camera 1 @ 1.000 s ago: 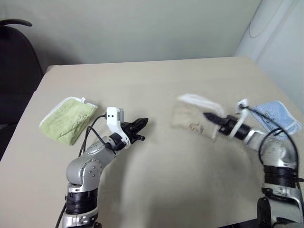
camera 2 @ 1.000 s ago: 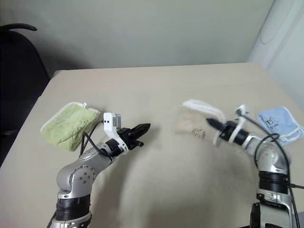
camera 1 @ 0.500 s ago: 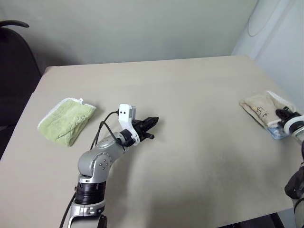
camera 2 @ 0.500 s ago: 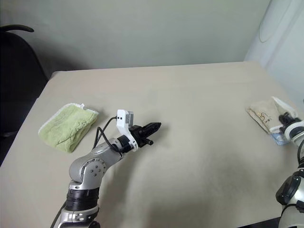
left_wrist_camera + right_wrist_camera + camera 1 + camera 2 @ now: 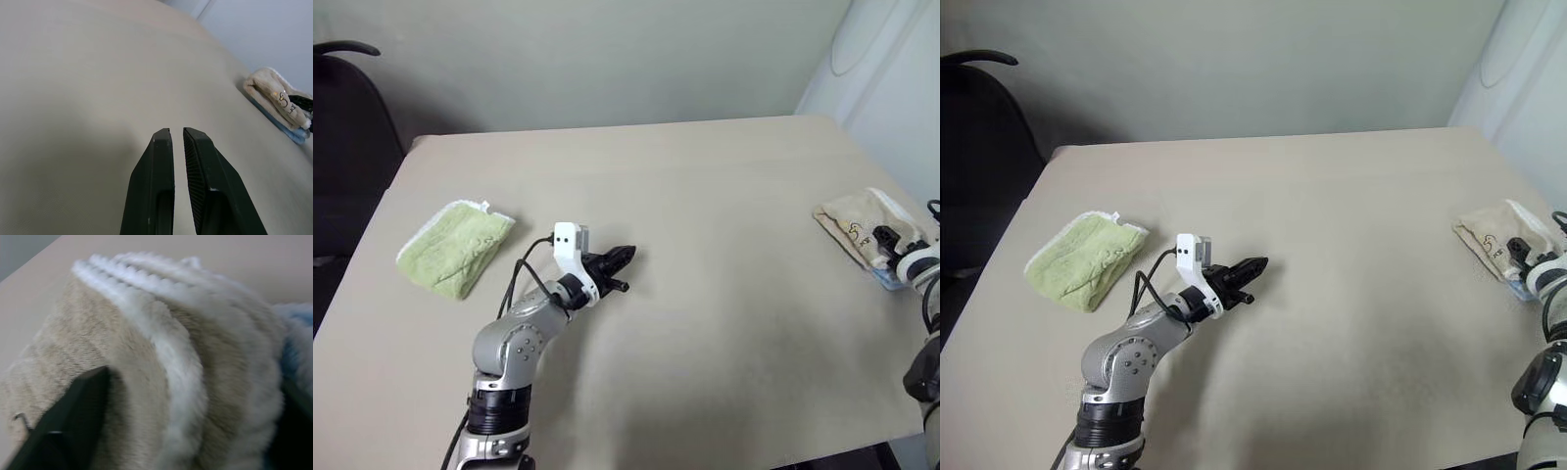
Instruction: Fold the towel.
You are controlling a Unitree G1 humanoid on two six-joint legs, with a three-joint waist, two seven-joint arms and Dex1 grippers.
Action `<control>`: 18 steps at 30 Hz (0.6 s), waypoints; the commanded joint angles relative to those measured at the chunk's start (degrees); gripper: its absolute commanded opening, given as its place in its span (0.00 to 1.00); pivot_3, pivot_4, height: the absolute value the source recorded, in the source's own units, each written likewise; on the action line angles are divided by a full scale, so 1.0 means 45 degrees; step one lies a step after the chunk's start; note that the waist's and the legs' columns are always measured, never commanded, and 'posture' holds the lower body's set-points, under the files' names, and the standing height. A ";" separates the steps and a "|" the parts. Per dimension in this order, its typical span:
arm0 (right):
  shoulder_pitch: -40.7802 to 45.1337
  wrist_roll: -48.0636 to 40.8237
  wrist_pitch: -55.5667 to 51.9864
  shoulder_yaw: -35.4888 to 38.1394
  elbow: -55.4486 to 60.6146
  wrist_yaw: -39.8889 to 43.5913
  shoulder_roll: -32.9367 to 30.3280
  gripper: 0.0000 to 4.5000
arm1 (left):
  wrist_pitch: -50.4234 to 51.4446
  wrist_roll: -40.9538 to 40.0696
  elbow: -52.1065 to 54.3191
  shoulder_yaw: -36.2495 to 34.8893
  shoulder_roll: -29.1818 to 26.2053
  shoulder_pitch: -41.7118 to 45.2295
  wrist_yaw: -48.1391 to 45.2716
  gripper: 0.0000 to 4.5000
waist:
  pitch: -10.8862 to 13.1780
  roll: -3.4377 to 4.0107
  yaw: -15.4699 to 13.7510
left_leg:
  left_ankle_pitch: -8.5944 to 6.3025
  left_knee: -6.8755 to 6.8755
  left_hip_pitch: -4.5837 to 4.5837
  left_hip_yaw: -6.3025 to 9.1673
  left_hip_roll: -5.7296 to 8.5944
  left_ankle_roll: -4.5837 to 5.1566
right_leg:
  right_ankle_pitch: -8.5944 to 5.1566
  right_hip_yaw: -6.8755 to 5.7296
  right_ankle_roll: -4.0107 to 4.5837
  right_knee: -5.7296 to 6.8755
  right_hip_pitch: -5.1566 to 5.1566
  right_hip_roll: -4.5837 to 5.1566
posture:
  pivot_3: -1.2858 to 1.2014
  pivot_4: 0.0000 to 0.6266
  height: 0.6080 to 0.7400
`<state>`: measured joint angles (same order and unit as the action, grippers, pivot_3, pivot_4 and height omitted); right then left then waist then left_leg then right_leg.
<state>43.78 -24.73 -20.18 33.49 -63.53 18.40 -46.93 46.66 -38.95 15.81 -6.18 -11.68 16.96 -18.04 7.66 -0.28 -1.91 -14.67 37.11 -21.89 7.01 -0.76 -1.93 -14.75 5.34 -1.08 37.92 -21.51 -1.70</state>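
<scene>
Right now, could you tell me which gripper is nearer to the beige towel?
The right. The right gripper is at the beige towel, at the table's right edge; the left gripper hovers mid-table, well apart from it.

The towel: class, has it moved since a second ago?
Yes. The towel went from mid-table to the table's right edge, now lying on the light blue cloth, by the right gripper.

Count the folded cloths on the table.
3. A green cloth lies near the table's left edge; the beige towel sits at the right edge, stacked on a blue cloth that barely peeks out. Anything further beneath would be hidden.
</scene>
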 commanded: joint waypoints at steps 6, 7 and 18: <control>-0.2753 -0.0455 -0.0259 0.0696 0.5189 0.0457 -0.0504 1.00 | -0.0357 0.0000 -0.0294 -0.0118 -0.0249 0.0398 -0.0561 0.11 | 0.0001 0.0001 0.0035 | -0.0001 -0.0007 0.0000 -0.0012 -0.0001 0.0001 | -0.0001 0.0000 0.0000 -0.0005 -0.0004 0.0000 | 0.52 0.24 1.00; -0.3182 -0.0409 -0.0327 0.0724 0.5906 0.0428 -0.0513 1.00 | -0.0439 0.0064 -0.0495 -0.0165 -0.0300 0.0513 -0.0613 0.11 | 0.0001 0.0001 0.0039 | -0.0001 -0.0005 0.0001 -0.0013 -0.0001 0.0002 | 0.0000 0.0002 0.0001 -0.0004 -0.0004 -0.0001 | 0.52 0.24 1.00; -0.5775 -0.0347 -0.0115 -0.2566 1.4378 0.2909 0.0596 1.00 | -0.3910 0.3245 -0.2632 -0.0146 -0.2631 0.0876 -0.1457 0.11 | 0.0006 -0.0007 0.0475 | -0.0005 0.0004 0.0013 -0.0011 -0.0003 0.0008 | -0.0001 0.0033 -0.0002 -0.0004 -0.0006 -0.0037 | 0.52 0.24 1.00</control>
<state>18.24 -25.38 -20.71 24.72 -4.05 28.34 -44.51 32.73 -26.46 3.55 -6.25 -22.22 20.67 -23.14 7.69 -0.31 0.22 -14.69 37.12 -21.85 6.98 -0.77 -1.89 -14.76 5.51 -1.10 37.87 -21.54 -1.88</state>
